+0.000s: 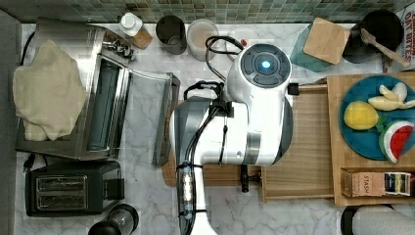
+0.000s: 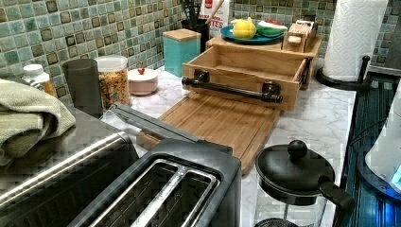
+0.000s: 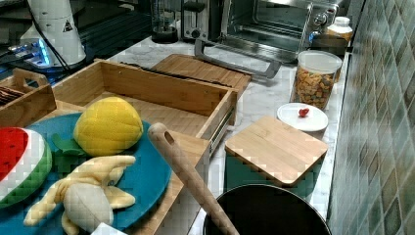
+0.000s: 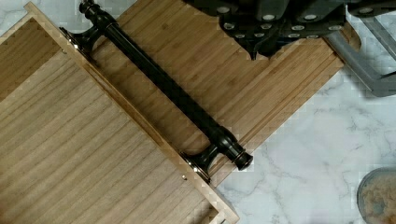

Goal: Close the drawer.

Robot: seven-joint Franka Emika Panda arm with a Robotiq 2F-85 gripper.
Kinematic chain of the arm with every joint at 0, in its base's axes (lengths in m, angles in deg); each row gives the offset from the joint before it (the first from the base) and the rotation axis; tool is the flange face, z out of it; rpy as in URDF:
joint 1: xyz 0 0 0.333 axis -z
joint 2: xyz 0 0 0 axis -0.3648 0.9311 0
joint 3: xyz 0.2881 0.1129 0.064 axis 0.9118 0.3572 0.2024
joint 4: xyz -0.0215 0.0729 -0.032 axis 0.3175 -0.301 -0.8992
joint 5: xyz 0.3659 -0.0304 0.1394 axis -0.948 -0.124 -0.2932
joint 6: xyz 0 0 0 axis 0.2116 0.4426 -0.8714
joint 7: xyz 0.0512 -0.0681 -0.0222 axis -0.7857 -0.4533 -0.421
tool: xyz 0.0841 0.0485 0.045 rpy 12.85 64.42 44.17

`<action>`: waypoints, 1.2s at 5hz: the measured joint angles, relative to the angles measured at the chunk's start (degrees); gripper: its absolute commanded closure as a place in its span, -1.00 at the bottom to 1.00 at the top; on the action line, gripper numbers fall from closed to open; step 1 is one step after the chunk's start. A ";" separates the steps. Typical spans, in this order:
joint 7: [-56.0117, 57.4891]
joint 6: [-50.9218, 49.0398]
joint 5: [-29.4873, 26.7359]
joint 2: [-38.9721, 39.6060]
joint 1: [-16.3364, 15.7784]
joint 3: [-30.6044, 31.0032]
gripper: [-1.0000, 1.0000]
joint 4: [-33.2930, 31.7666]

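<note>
The drawer (image 2: 250, 66) stands pulled out of its pale wooden cabinet (image 2: 265, 47), open toward the cutting board (image 2: 222, 120) on the marble surface (image 2: 317, 118). In the top view the drawer's plank bottom (image 1: 308, 142) shows between the white robot arm (image 1: 254, 112) and the cabinet top at the top view's right. A black bar handle (image 4: 163, 86) runs across the drawer's front wall, held on two black brackets. In the wrist view this handle lies over the cutting board, and the gripper (image 4: 266, 23) hangs above the board, apart from the handle and touching nothing; its fingers are closed.

On the cabinet top sits a blue plate (image 3: 142, 176) with a yellow toy lemon (image 3: 107, 125), a watermelon slice (image 3: 19, 161) and a banana (image 3: 83, 193). In the left view a toaster (image 2: 170, 189) stands near, with a black-lidded pot (image 2: 293, 170) to the left view's right of it. A toaster oven (image 1: 98, 107) with its door down lies at the top view's left of the cutting board.
</note>
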 measured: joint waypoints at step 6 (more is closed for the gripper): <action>22.54 11.90 -0.06 -6.04 -1.41 0.43 1.00 -13.99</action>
